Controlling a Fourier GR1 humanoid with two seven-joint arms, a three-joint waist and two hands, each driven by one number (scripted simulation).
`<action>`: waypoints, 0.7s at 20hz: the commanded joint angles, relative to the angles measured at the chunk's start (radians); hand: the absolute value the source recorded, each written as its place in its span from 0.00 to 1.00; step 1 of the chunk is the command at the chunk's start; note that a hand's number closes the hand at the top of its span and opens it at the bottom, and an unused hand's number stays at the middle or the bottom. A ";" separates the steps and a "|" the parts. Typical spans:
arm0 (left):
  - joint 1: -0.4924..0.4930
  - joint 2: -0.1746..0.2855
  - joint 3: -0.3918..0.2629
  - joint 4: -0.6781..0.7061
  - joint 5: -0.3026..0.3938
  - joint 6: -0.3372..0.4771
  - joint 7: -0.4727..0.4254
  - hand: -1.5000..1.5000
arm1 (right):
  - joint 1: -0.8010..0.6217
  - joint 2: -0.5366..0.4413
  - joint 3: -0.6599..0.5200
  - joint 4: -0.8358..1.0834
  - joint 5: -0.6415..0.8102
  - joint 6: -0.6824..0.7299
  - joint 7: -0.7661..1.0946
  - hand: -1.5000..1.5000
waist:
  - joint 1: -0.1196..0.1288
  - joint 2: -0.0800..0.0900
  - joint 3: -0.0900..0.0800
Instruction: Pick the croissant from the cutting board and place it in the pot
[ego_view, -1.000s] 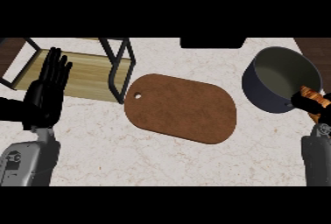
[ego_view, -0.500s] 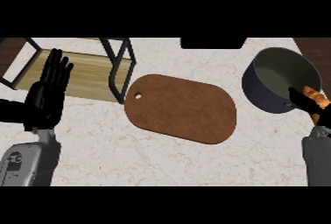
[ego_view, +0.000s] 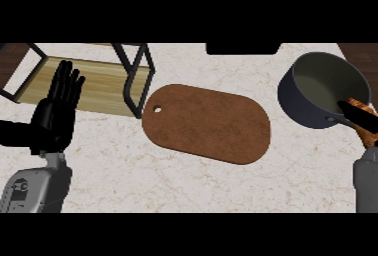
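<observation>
Right hand (ego_view: 360, 116) shifted slightly at pot (ego_view: 294, 102) rim, fingers pinching croissant (ego_view: 356, 103); left hand (ego_view: 53, 117) straight-fingered, unmoved

you are looking down on a pale, veined surface (ego_view: 192, 185) that is filling most of the view. a brown cutting board (ego_view: 207, 122) is lying flat near its middle, turned at a slant, with its small hole pointing toward the upper left. a dark pot (ego_view: 297, 107) is standing upright to the right of the board, apart from it. a black-framed rack (ego_view: 137, 75) with a light wooden shelf (ego_view: 96, 85) is standing at the upper left, its nearest post just beside the board's holed end.
</observation>
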 joint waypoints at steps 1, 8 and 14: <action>-0.067 0.029 0.039 0.055 0.018 -0.008 0.023 0.50 | 0.036 0.041 -0.031 -0.087 -0.085 -0.106 -0.030 0.00 | -0.008 0.002 0.001; -0.015 0.047 0.049 -0.001 0.030 -0.033 0.035 0.50 | 0.282 0.017 -0.090 -0.275 -0.333 -0.145 -0.214 0.00 | -0.009 -0.001 0.001; -0.040 0.024 0.023 0.034 -0.006 -0.014 0.022 0.50 | 0.478 0.028 -0.168 -0.401 -0.569 -0.114 -0.381 0.00 | -0.012 0.001 0.001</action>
